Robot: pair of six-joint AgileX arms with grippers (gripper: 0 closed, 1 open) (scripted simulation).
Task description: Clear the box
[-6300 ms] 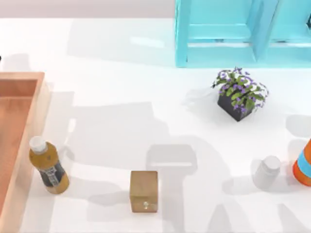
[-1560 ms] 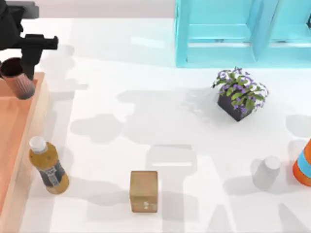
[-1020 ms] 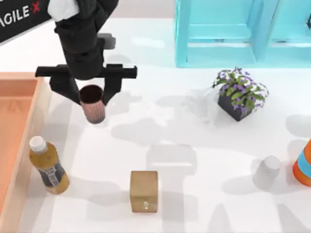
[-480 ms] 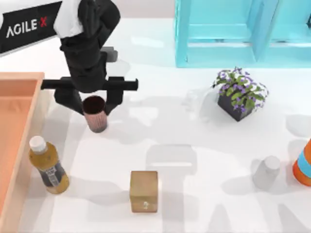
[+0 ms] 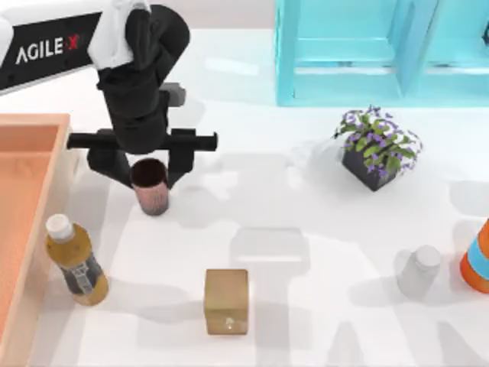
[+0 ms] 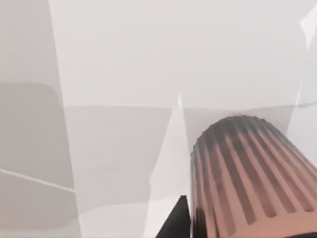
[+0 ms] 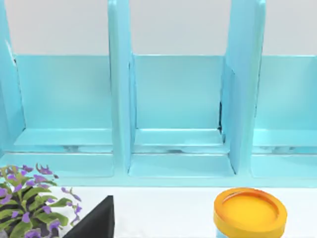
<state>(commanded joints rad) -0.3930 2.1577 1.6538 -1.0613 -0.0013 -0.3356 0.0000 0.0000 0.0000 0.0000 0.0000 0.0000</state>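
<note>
1. Left gripper is grasping a ribbed brown cup between its fingers, holding it over the white surface just right of the box.
2. "AGILEX" is showing in white on the left arm.
3. Box is lying at the left edge, partly cut off.
4. Bottle is standing beside its wall, label unreadable.

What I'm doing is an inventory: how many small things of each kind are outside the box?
Cups: 1, ribbed cup in the left pincer
Bottles: 1, amber bottle
Cubes: 1, brown cube
Plants: 1, potted plant
Other containers: 2, white container, orange-and-blue container
Total: 6
</note>
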